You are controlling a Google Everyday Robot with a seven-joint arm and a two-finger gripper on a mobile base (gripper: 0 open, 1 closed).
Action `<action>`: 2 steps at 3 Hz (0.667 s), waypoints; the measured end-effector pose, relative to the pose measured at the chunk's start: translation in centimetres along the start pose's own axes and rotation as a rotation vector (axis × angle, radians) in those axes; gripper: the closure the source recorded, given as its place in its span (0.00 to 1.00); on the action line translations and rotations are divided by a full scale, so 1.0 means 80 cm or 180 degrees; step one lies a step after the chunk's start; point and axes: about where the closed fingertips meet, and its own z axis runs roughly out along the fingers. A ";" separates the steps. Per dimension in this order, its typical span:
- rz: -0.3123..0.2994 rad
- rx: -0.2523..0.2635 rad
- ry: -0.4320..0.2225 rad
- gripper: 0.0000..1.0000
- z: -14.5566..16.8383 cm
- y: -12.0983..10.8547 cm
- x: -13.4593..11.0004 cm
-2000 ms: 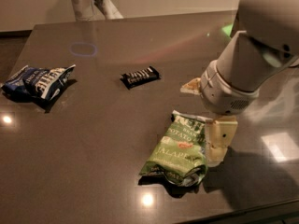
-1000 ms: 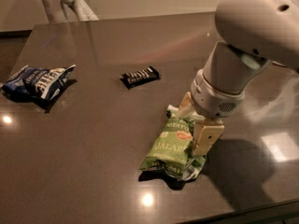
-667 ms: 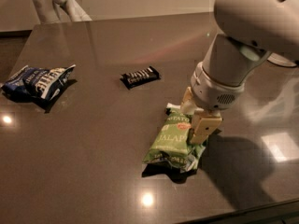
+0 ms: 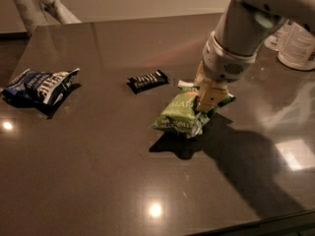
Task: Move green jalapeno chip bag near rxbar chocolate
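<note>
Green jalapeno chip bag (image 4: 183, 116): clamped in my gripper by one crinkled end. The rest of it hangs out below my fingers and to their left in the view. Its shadow lies apart from it, so I judge it is lifted off the table.
My gripper (image 4: 204, 102): closed on that end of the bag and pointing down over the table (image 4: 98, 181).
Rxbar chocolate (image 4: 147, 80): lying flat, near my gripper on its left and slightly farther back. It is near the bag but not touching it.
Step in hand: carry the bag the short way toward the bar.
Doing it well: I should hold the bag low and level, move slowly so the loose end does not swing into the bar, and set it down just beside the bar, not on it. I should let go only once the bag rests on the table.
Blue chip bag (image 4: 42, 85): well apart from my gripper, far to the left past the bar.
White containers (image 4: 298, 43): behind my gripper on the right.
Count: one green bag, one bar, one blue bag, two containers, one gripper.
</note>
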 end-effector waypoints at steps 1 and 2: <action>0.0295 0.0284 -0.0022 1.00 -0.013 -0.057 0.004; 0.0500 0.0466 -0.0096 0.98 -0.008 -0.101 -0.003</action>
